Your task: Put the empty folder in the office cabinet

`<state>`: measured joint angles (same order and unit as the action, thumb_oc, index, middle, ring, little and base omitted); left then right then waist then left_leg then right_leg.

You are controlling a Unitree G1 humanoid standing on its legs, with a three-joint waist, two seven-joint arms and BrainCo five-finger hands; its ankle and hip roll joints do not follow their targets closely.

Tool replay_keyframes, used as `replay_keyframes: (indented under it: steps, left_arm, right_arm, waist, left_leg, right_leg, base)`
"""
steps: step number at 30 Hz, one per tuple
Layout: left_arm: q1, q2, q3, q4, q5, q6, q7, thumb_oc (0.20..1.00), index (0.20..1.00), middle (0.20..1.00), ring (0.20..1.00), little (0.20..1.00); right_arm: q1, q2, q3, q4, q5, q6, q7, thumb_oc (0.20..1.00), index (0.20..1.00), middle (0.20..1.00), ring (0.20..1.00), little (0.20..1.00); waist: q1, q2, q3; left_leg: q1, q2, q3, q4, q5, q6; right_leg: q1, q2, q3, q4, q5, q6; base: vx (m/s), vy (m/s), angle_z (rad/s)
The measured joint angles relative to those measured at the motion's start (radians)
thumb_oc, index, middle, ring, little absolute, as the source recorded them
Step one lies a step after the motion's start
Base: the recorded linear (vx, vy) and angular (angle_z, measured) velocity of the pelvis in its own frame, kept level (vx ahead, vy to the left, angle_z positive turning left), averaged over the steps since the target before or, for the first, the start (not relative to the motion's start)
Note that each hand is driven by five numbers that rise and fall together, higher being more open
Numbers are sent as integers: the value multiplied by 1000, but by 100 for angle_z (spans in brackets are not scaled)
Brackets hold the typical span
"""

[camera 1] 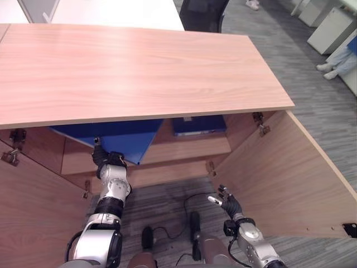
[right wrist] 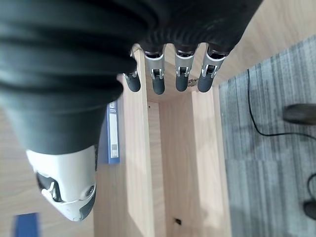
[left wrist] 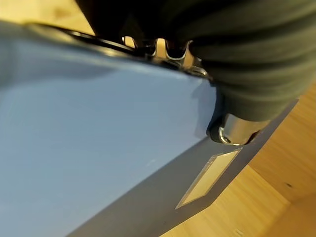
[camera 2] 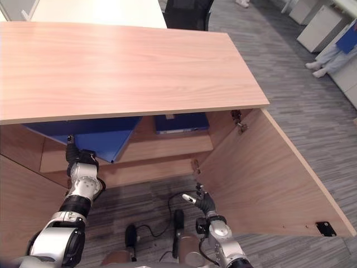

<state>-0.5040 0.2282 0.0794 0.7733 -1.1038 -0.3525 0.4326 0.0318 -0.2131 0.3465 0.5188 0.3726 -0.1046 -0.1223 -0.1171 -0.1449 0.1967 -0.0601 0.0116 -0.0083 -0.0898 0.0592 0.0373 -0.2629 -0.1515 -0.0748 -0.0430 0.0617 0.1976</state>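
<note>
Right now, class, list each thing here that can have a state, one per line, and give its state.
Cabinet right door: swung wide open.
Cabinet left door: open.
Blue folder: tilted, partly inside the cabinet, held by the left hand.
Second blue folder: lying on the shelf inside.
Left hand: fingers shut on the blue folder.
Right hand: fingers open, holding nothing.

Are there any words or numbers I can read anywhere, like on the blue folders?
No text can be read anywhere in these pictures.
The spine label on the blue folder held by the left hand: pale, nothing legible on it.
The label on the second blue folder lying in the cabinet: too small to read.
The right hand hangs open, holding nothing.
</note>
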Motion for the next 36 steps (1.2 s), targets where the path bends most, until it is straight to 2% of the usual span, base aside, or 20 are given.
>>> replay_keyframes:
  steps: [1,2,4,5,6,10,12,14,15,16,17,18,19,23,26,28,29,31,32,36]
  left_arm:
    - [1,-5,0,6,-13,1,0,200,200,200,200,200]
    - [1,-12,4,8,-25,-1,-1,200,200,200,200,200]
    - [2,-28,19,7,-34,-8,0,200,200,200,200,200]
    - [2,-34,30,7,-39,-8,0,200,200,200,200,200]
    - [2,-34,32,7,-48,-8,0,200,200,200,200,200]
    - [3,-73,36,6,-50,-5,-9,200,200,200,200,200]
    - [3,-93,31,6,-53,-4,-16,200,200,200,200,200]
    - [2,-110,24,6,-67,-4,-22,200,200,200,200,200]
    - [-21,-125,18,7,-67,-4,-24,200,200,200,200,200]
    - [-38,-145,19,8,-70,-7,-24,200,200,200,200,200]
    - [-38,-147,20,8,-70,-8,-24,200,200,200,200,200]
    - [-40,-145,20,8,-70,-8,-24,200,200,200,200,200]
    - [-44,-138,18,14,-70,-7,-20,200,200,200,200,200]
    - [-63,-122,28,46,-69,2,-22,200,200,200,200,200]
    - [-53,-105,49,54,-70,6,-17,200,200,200,200,200]
    - [-46,-106,40,54,-70,7,-17,200,200,200,200,200]
    - [-45,-110,23,51,-69,10,-26,200,200,200,200,200]
    - [-45,-112,20,48,-69,12,-31,200,200,200,200,200]
    - [-31,-124,30,50,-73,15,-19,200,200,200,200,200]
    - [10,-126,40,49,-72,25,-21,200,200,200,200,200]
  right_arm:
    - [17,2,1,0,0,0,1,1000,1000,1000,1000,1000]
    - [21,0,0,7,0,1,1,1000,1000,1000,1000,1000]
    - [32,-10,-4,8,0,1,1,1000,1000,1000,1000,1000]
    - [37,-29,-7,0,0,0,6,1000,1000,1000,1000,1000]
    - [34,-41,-7,-2,0,1,10,1000,1000,1000,1000,1000]
    - [46,-89,-46,-9,0,-2,14,1000,1000,1000,1000,1000]
    - [53,-108,-50,-9,0,-2,16,1000,1000,1000,1000,1000]
    - [60,-117,-57,-11,0,-3,18,1000,1000,1000,1000,1000]
    - [60,-121,-68,-12,0,-5,25,1000,1000,1000,1000,1000]
    - [55,-130,-72,-11,1,-5,24,1000,1000,1000,1000,1000]
    - [46,-132,-72,-9,1,-5,23,1000,1000,1000,1000,1000]
    - [39,-133,-73,-9,1,-5,23,1000,1000,1000,1000,1000]
    - [31,-131,-76,-11,1,-8,22,1000,1000,1000,1000,1000]
    - [12,-130,-83,3,1,-5,8,1000,1000,1000,1000,1000]
    - [-3,-125,-86,1,0,-5,4,1000,1000,1000,1000,1000]
    - [9,-117,-89,1,0,-5,3,1000,1000,1000,1000,1000]
    - [34,-119,-90,1,0,-4,3,1000,1000,1000,1000,1000]
    - [46,-121,-92,-5,0,-1,3,1000,1000,1000,1000,1000]
    - [62,-118,-87,-8,-1,0,7,1000,1000,1000,1000,1000]
    - [79,-73,-74,-10,-2,3,15,1000,1000,1000,1000,1000]
  waist:
    - [4,-18,-10]
    - [8,-19,-10]
    - [3,-1,-12]
    - [-5,23,-18]
    - [-10,29,-17]
    - [-39,64,-30]
    - [-40,64,-32]
    - [-34,63,-32]
    - [-31,49,-17]
    - [-9,50,14]
    - [-4,52,26]
    - [-5,52,36]
    - [-12,54,49]
    - [4,45,67]
    - [18,36,78]
    - [16,37,78]
    - [14,52,68]
    - [12,70,52]
    - [10,77,41]
    - [16,40,12]
  left_leg:
    - [5,-12,-3,0,-8,-12]
    - [11,-8,-10,-6,-16,-24]
    - [11,15,-26,-2,-25,-49]
    - [18,66,-30,-1,-41,-73]
    - [31,85,-31,0,-45,-81]
    - [76,150,-23,2,-58,-93]
    - [82,157,-18,28,-32,-133]
    - [49,152,-20,97,8,-200]
    - [-83,124,-45,295,23,-225]
    - [-183,121,-64,454,36,-227]
    - [-206,126,-62,489,34,-229]
    - [-215,128,-59,506,29,-226]
    - [-224,140,-20,411,15,-205]
    - [-192,183,3,150,26,-211]
    - [-152,204,4,73,33,-208]
    - [-107,198,15,34,36,-210]
    - [-88,197,28,44,43,-201]
    - [-67,195,36,25,47,-197]
    - [-43,182,61,-5,102,-179]
    - [-34,112,85,1,96,-144]
  right_leg:
    - [7,-11,-8,2,-3,-2]
    - [10,-13,-8,-1,58,-30]
    - [23,7,-34,-18,107,-47]
    - [46,53,-63,-44,137,-79]
    - [57,74,-71,-44,146,-102]
    - [107,137,-101,-44,109,-161]
    - [133,145,-105,-44,91,-176]
    - [144,142,-112,-43,82,-181]
    - [135,119,-144,-29,71,-199]
    - [124,110,-163,11,35,-240]
    - [122,113,-168,23,23,-247]
    - [121,114,-173,29,17,-250]
    - [120,117,-191,33,-2,-256]
    - [124,155,-179,28,-3,-255]
    - [163,186,-150,12,-3,-254]
    - [212,191,-145,-13,-2,-253]
    - [233,192,-143,-19,-10,-242]
    - [235,189,-133,-27,-3,-227]
    - [243,177,-120,-37,3,-206]
    - [249,103,-99,-43,2,-159]
  base:
    - [110,-132,52]
    - [155,-152,31]
    - [148,-123,23]
    - [195,-147,8]
    - [251,-187,-3]
    - [138,-137,1]
    - [-22,-111,10]
    - [-125,-190,36]
    - [-123,-175,74]
    - [-61,-111,71]
    - [48,11,33]
    - [137,68,27]
    - [174,79,30]
    - [126,57,-3]
    - [214,137,-45]
    - [170,147,-22]
    - [181,219,-12]
    - [136,191,-18]
    - [75,160,-20]
    - [45,139,-1]
